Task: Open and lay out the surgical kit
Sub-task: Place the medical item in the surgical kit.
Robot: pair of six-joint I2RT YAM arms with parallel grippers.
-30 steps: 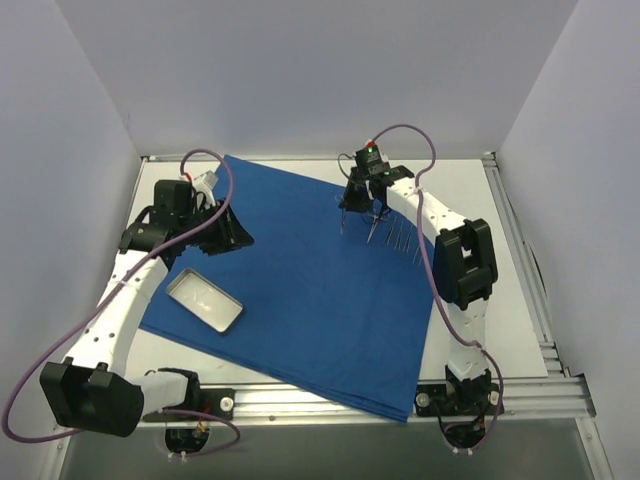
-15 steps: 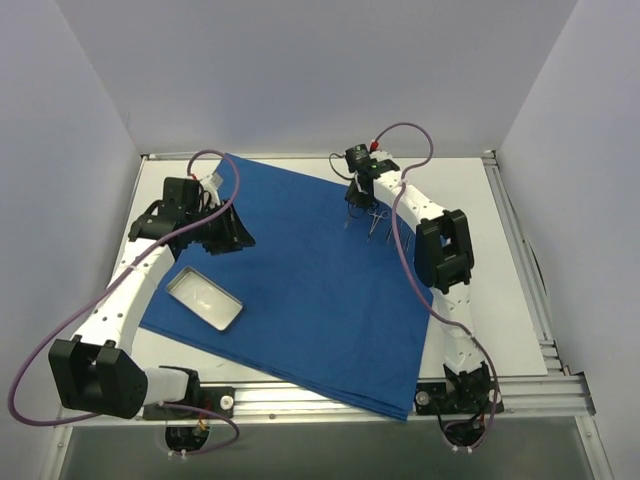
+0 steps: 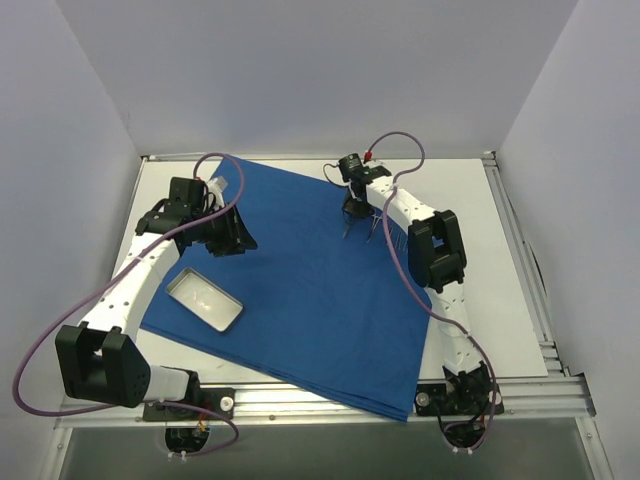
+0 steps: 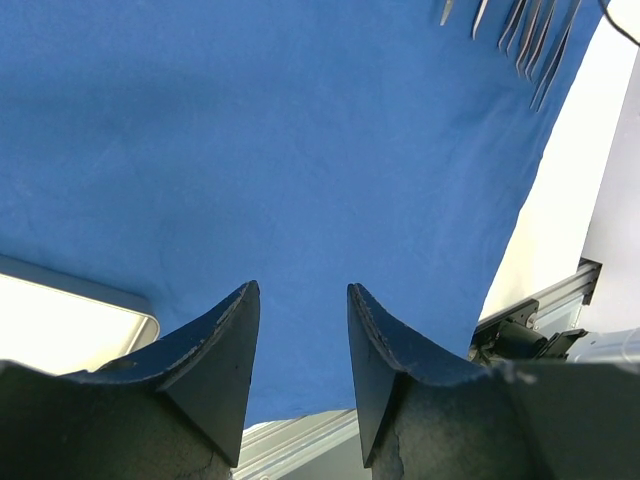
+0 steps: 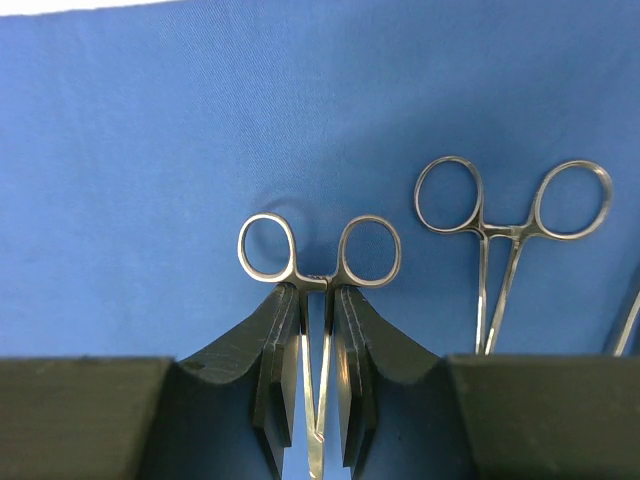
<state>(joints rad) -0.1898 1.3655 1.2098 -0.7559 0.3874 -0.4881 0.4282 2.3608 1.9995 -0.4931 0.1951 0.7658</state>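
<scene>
Pinched nearly shut, the right gripper [image 5: 315, 335] holds the shanks of a thin silver scissor-like instrument [image 5: 320, 252]. Its two finger rings poke out past the black fingertips, low over the royal-blue cloth wrap [image 3: 300, 290]; whether they touch the cloth I cannot tell. A second ring-handled silver instrument [image 5: 510, 215] lies flat on the cloth just beside it, and the left wrist view shows a row of slim silver instruments [image 4: 535, 40] near the cloth's far right edge. The left gripper [image 4: 300, 330] hangs over the cloth's left part, jaws about halfway apart with nothing between them. The job looks well along. The wrap is spread flat across the white table [image 3: 500, 300], the small rectangular shiny metal tray [image 3: 203, 300] sits on the cloth's near left corner, and most instruments are already set out. What seems left is to lay down the held instrument and perhaps tidy the row. The tray appears to hold nothing, only reflections on its floor.
</scene>
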